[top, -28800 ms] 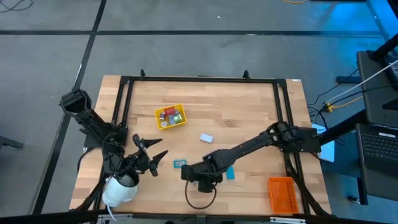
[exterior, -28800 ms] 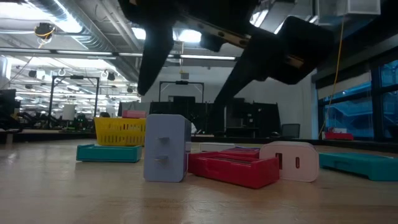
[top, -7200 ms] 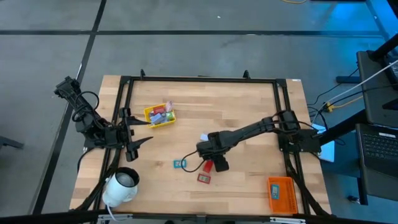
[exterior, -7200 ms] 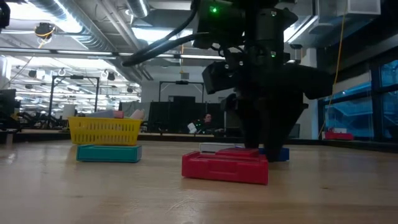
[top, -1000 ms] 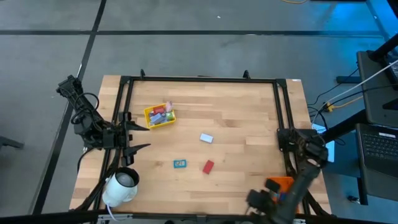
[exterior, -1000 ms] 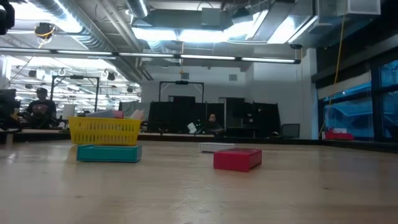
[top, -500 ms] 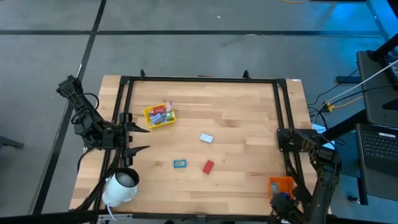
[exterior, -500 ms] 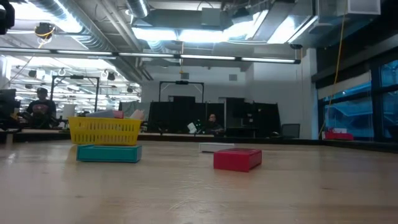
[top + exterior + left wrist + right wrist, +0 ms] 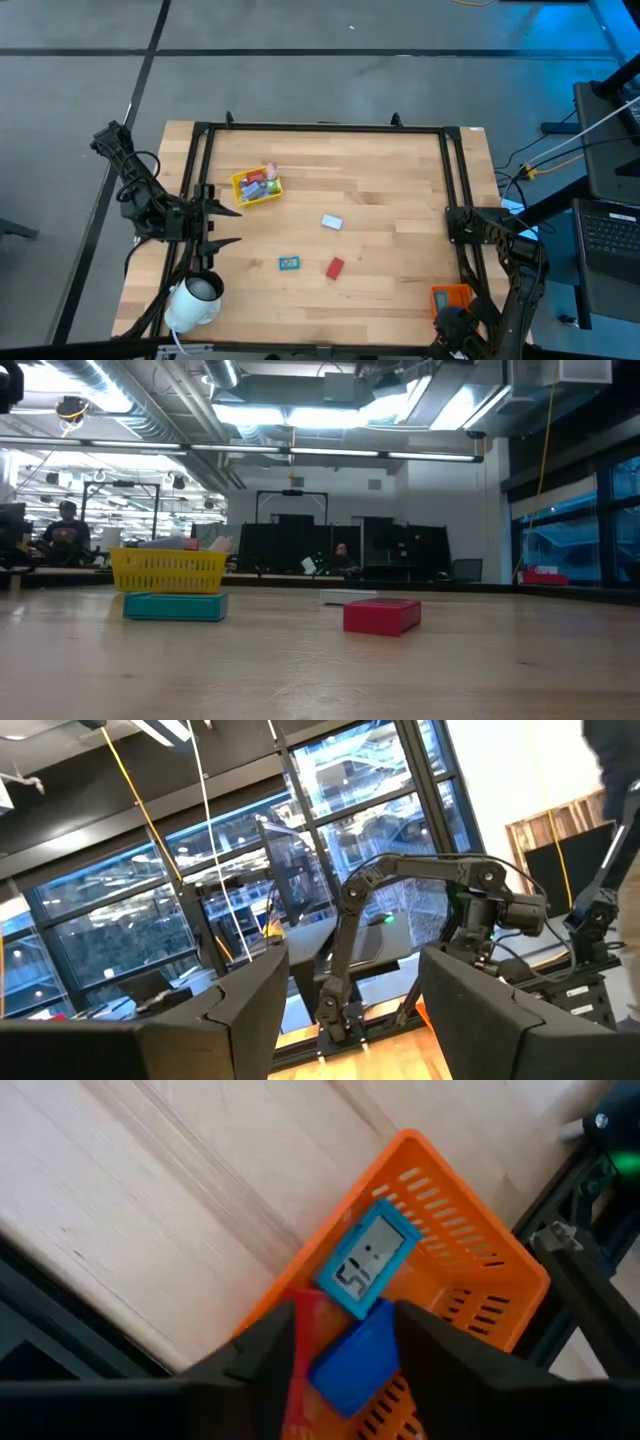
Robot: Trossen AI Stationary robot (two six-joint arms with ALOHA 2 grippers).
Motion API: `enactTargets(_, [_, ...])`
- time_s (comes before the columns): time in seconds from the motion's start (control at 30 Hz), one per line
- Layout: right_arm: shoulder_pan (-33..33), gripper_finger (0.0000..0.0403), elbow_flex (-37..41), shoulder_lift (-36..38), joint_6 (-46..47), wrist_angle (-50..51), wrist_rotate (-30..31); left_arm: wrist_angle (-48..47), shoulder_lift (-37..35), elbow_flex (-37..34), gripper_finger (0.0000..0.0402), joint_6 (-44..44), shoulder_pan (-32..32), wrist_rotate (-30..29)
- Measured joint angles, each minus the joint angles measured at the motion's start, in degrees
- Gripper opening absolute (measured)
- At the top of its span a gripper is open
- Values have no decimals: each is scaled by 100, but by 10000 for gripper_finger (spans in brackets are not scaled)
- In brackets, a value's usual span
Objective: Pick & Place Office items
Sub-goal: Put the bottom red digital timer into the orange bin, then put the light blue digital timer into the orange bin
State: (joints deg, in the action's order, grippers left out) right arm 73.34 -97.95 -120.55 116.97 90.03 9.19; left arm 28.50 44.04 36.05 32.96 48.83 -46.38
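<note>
Over the orange tray [image 9: 470,1270] at your table's near right corner, your right gripper [image 9: 340,1342] hangs with jaws parted; a blue piece [image 9: 352,1362] lies between them, a light blue one [image 9: 368,1258] inside. Your left gripper [image 9: 222,225] waits spread wide at the left edge. A red piece [image 9: 334,267] and teal piece [image 9: 289,263] lie mid-table.

Table [image 9: 380,190] pale planked wood, matt; orange tray [image 9: 470,1290] slotted plastic; fingers [image 9: 250,1355] matt black

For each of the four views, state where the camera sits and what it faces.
High: overhead, facing down; both arms, left gripper.
Low: tabletop level; a bit of the left arm shows.
Left wrist: faces the room; own fingers.
Right wrist: above orange tray; own fingers.
Shared: high and low show the red piece.
</note>
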Motion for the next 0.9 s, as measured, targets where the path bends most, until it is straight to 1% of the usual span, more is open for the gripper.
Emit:
enactTargets(0.07, [0, 191, 41, 0, -37, 0, 45, -3, 2, 0, 221, -9, -1, -2])
enactTargets(0.1, [-3, 203, 68, 0, -25, 0, 183, -4, 2, 0, 221, -46, -1, -7])
enactTargets(0.13, [-12, 214, 95, 0, 5, -1, 445, -13, 2, 0, 221, -120, 1, -32])
enactTargets(0.17, [-32, 223, 111, 0, 48, 1, 868, -66, -1, 0, 221, -219, -1, -91])
enactTargets(0.2, [-64, 229, 115, 4, 72, -1, 1477, -161, 0, 0, 221, -334, -1, -194])
enactTargets(0.23, [-122, 234, 115, 4, 76, -3, 2236, -266, 13, 0, 221, -430, -1, -272])
enactTargets(0.3, [-263, 237, 118, 38, -58, -2, 4008, -312, 89, 0, 221, -520, -3, -398])
enactTargets(0.37, [-416, 234, 117, 101, -380, 2, 5528, -369, 247, 61, 221, -600, -23, -451])
enactTargets(0.4, [-488, 232, 117, 127, -542, 1, 6117, -481, 354, 119, 221, -662, -23, -453])
enactTargets(0.47, [-615, 226, 117, 140, -830, -10, 6970, -885, 667, 256, 221, -905, -29, -448])
enactTargets(0.53, [-724, 222, 117, 140, -1038, -21, 7350, -1313, 1116, 337, 221, -1178, -97, -462])
enactTargets(0.67, [-872, 224, 117, 139, -1205, -23, 7411, -1488, 2106, 440, 223, -1545, -360, -380])
enactTargets(0.77, [-905, 232, 117, 140, -1267, -123, 7549, -1627, 2711, 712, 233, -1941, -667, 124])
enactTargets(0.83, [-907, 239, 117, 138, -1302, -226, 7503, -2017, 3089, 805, 240, -2259, -902, 586])
enactTargets(0.9, [-894, 245, 117, 138, -1412, -365, 7458, -2180, 3402, 822, 247, -2549, -1188, 1143])
